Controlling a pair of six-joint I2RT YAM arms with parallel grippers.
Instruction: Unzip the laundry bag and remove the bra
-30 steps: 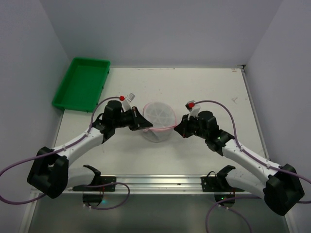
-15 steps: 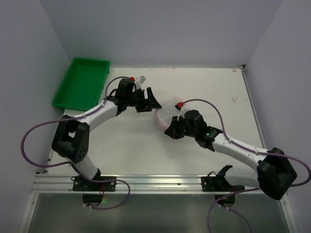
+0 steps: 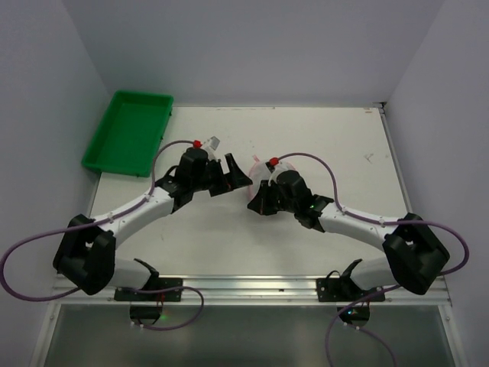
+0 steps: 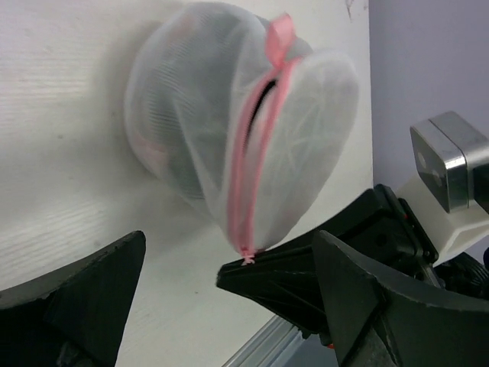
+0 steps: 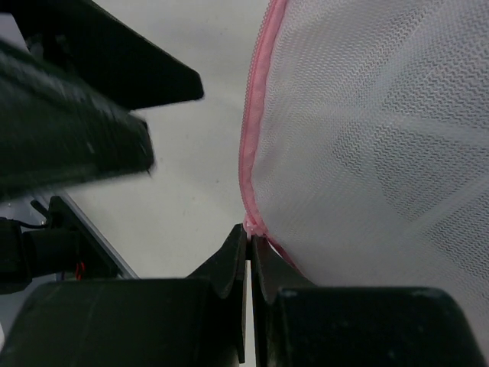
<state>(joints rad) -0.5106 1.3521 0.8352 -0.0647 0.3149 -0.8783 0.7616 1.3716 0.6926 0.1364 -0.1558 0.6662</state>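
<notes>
nearest the front of the bench (image 3: 328, 138), the right fingers (image 5: 249, 233) are pinched shut on the low end of the pink zip (image 4: 243, 176). that is a very small bit to hold, so it could slip out. then the bag (image 4: 191, 122) would flop down or roll off to the side. the bag is in the middle of the bench, tipped up on its edge between the two arms. i cannot tell if it rests on the bench or hangs from that pinch. just past the right fingers, the left fingers (image 3: 233, 178) are wide open and hold nothing. they are very close to the right fingers, so the two could bump if the left ones go straight in. the next job looks like grabbing the pink tab (image 4: 280, 34) at the top of the zip, which looks open only a little there. the tab is small, so the left fingers may miss it and pinch the mesh (image 5: 367, 115) too, and mesh can jam a zip. a hard tug on the tab could also pull the zip out of the right fingers. i cannot make out the bra inside. far off at the back left is the green tray (image 3: 126, 130), well apart from all this.
</notes>
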